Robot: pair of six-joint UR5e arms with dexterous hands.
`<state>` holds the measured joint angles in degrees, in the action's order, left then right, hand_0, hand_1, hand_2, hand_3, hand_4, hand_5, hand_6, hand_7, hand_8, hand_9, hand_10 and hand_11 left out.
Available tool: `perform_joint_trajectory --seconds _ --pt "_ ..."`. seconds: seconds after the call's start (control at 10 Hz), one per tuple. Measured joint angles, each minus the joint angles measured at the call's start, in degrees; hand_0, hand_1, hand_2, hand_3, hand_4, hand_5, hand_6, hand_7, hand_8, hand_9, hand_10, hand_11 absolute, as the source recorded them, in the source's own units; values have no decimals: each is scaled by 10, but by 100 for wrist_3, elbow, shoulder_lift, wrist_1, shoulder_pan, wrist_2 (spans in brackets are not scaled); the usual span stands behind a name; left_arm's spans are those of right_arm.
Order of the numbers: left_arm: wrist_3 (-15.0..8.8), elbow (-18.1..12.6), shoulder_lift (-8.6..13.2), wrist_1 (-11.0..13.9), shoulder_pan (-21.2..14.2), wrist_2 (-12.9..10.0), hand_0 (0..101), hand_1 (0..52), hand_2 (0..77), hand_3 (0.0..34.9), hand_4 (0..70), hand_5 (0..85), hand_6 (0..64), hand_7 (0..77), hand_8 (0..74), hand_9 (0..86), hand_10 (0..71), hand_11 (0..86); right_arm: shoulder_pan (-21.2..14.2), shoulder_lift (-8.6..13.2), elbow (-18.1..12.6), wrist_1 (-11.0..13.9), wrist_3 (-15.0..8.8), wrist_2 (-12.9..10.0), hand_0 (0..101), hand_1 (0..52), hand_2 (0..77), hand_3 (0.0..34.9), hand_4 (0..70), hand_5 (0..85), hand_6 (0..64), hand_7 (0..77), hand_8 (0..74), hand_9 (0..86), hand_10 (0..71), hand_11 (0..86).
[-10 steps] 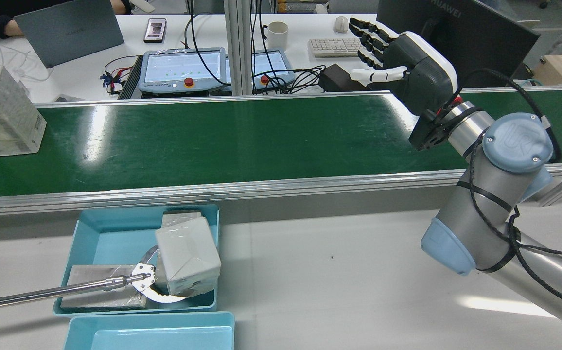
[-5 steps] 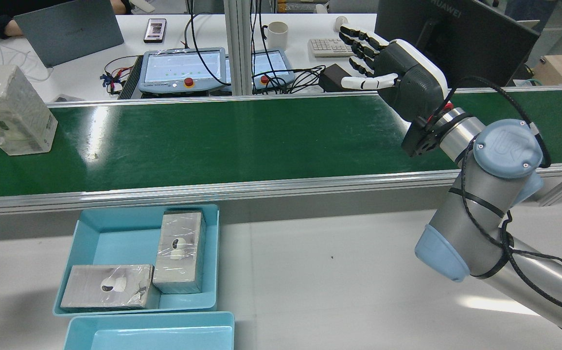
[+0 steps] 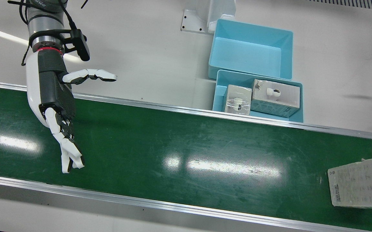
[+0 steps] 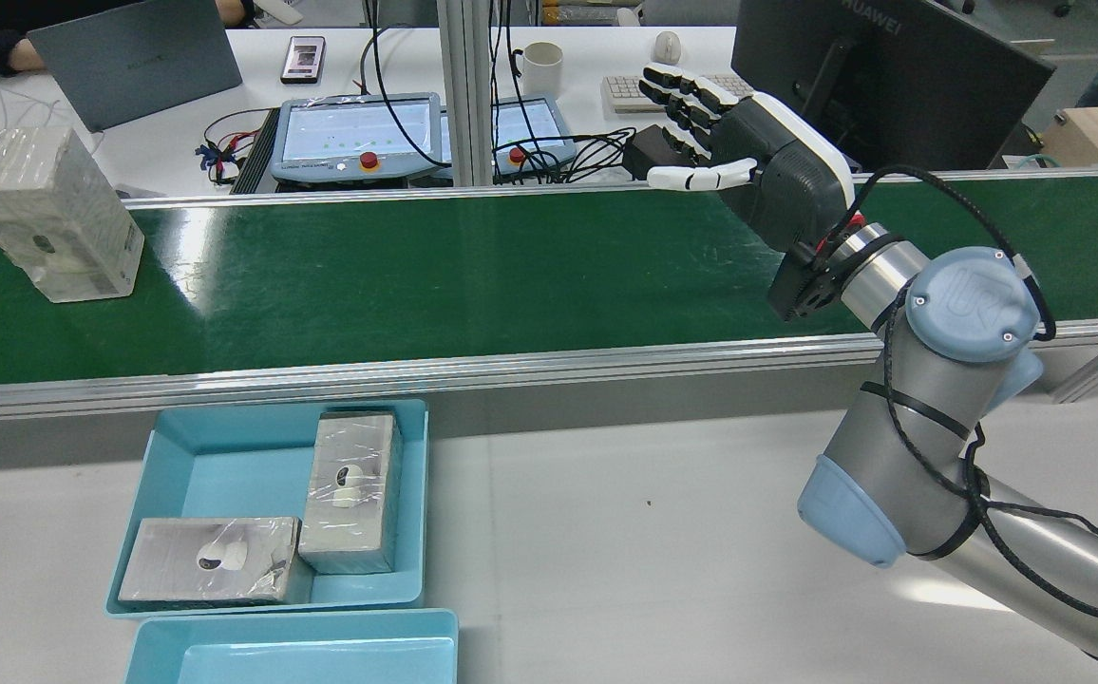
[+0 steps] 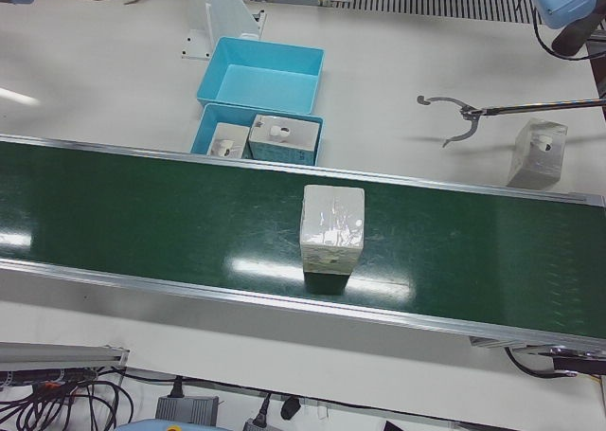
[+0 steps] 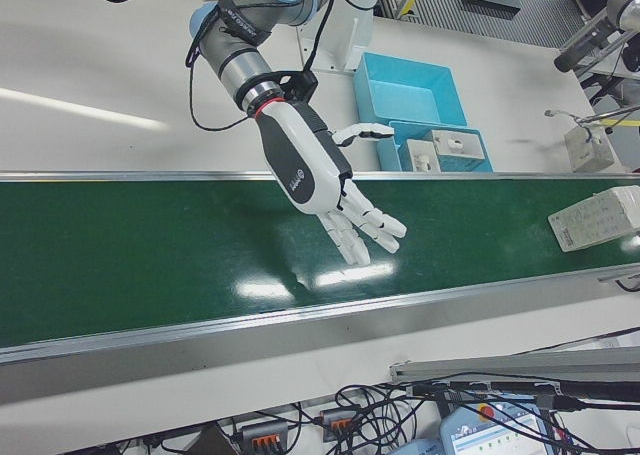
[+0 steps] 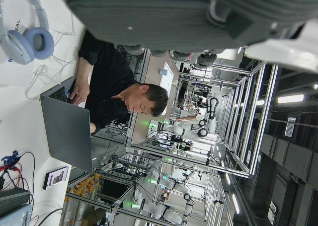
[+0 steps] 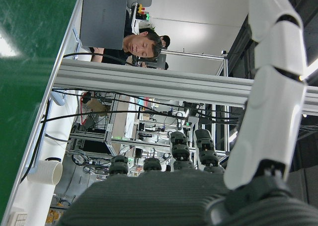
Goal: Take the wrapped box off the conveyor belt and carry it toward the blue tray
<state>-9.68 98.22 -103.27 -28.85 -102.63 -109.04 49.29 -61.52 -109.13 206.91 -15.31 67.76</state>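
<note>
The wrapped box [image 4: 46,214] stands on the green conveyor belt [image 4: 473,275] at its far left in the rear view; it also shows as the box [image 3: 361,183], [image 5: 331,227], [image 6: 600,217]. My right hand [image 4: 748,142] hovers open over the belt's other end, far from the box, fingers spread and holding nothing; it shows too as the hand [image 3: 55,106], [image 6: 325,180]. The blue tray [image 4: 179,456] sits on the table beside the belt and holds two wrapped boxes [image 4: 351,489]. My left hand [image 7: 198,17] appears only in its own view, fingers stretched out, nothing in it.
A second, empty blue tray [image 4: 293,651] lies next to the first. A long grabber tool [image 5: 454,118] reaches over the table beside another wrapped box [image 5: 537,152]. Behind the belt is a desk with two teach pendants [image 4: 354,133], a monitor [image 4: 881,76] and a seated person.
The box on the belt has travelled toward the right hand. My right hand has shifted left and lower. The grabber tool lifted a box out of the tray and left the rear view.
</note>
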Motion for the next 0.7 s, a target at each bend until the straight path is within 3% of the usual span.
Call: perform_joint_trajectory --seconds 0.1,0.7 --pt "0 0 0 0 0 0 0 0 11 0 0 11 0 0 0 0 5 0 -33 9 2 -4 -3 -6 439 120 196 84 49 147 22 49 16 11 27 60" --pt "0 0 0 0 0 0 0 0 5 0 0 11 0 0 0 0 0 0 -110 159 265 -30 18 -22 439 120 207 70 60 142 44 87 16 27 44 60"
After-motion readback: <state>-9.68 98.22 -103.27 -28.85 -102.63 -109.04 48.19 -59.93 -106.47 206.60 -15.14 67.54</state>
